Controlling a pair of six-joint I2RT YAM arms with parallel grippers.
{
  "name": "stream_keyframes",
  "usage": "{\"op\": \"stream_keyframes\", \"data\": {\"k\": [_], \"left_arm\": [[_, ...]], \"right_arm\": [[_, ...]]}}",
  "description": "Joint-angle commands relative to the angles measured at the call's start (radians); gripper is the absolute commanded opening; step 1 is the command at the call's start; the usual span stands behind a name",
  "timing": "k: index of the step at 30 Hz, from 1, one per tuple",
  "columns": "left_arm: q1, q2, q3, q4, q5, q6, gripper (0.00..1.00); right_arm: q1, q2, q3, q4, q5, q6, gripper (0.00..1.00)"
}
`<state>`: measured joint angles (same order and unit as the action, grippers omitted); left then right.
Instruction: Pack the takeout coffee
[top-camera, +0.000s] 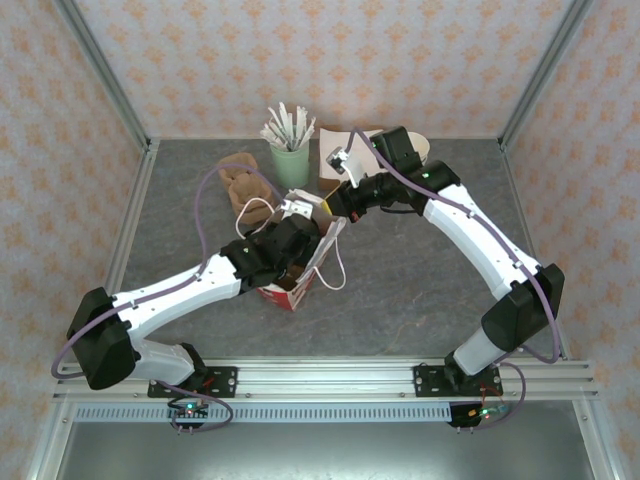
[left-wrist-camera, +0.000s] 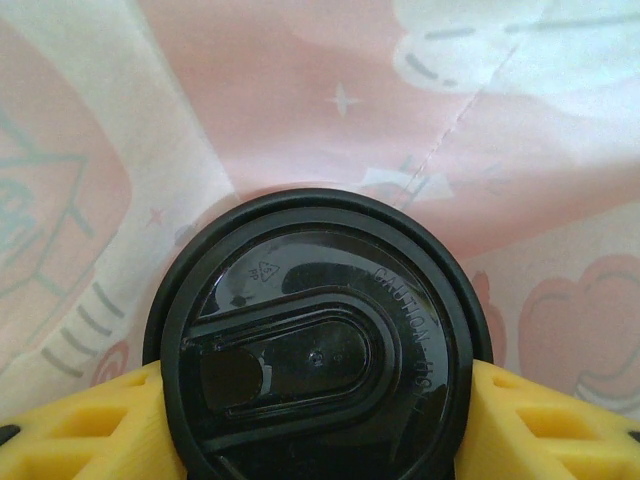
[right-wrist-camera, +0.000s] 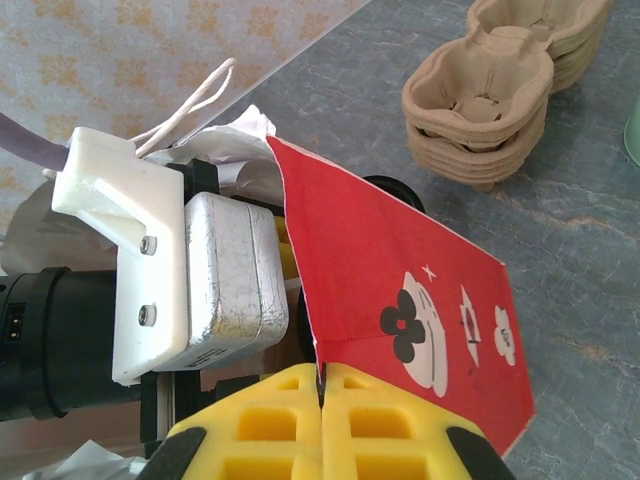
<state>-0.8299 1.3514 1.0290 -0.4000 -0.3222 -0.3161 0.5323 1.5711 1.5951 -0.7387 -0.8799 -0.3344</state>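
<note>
Black-lidded takeout coffee (left-wrist-camera: 315, 330) is inside the bag (right-wrist-camera: 400, 290), left tool (left-wrist-camera: 318, 440) clamped around it, right tool (right-wrist-camera: 322, 400) pinching the bag's rim. If that paper slips, the bag probably folds in and the coffee tips.

Bystanders on the grey stone-patterned desk (top-camera: 430, 290)

A red-and-white paper bag (top-camera: 287, 292) with white cord handles (top-camera: 336, 268) stands open left of the desk's middle; the right wrist view shows its red outer panel (right-wrist-camera: 400, 300) printed with small cartoon figures. Behind it lies a stack of brown moulded-pulp cup carriers (top-camera: 243, 182), nested on each other (right-wrist-camera: 490, 110). Just right of the stack, near the back wall, a pale green cup (top-camera: 290, 160) stands upright holding a bunch of white sticks (top-camera: 288, 126). Pink patterned walls (top-camera: 330, 60) enclose the desk.
</note>
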Motion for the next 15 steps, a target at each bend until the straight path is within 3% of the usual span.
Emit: {"op": "stream_keyframes", "data": {"k": [1,15], "left_arm": [[-0.005,0.019,-0.015,0.019,-0.016,-0.016,0.6],[-0.002,0.058,-0.03,0.028,0.028,-0.031,0.6]], "right_arm": [[0.005,-0.041,-0.014,0.026,-0.002,0.004,0.0],[0.005,-0.03,-0.02,0.037,0.007,0.033,0.0]]}}
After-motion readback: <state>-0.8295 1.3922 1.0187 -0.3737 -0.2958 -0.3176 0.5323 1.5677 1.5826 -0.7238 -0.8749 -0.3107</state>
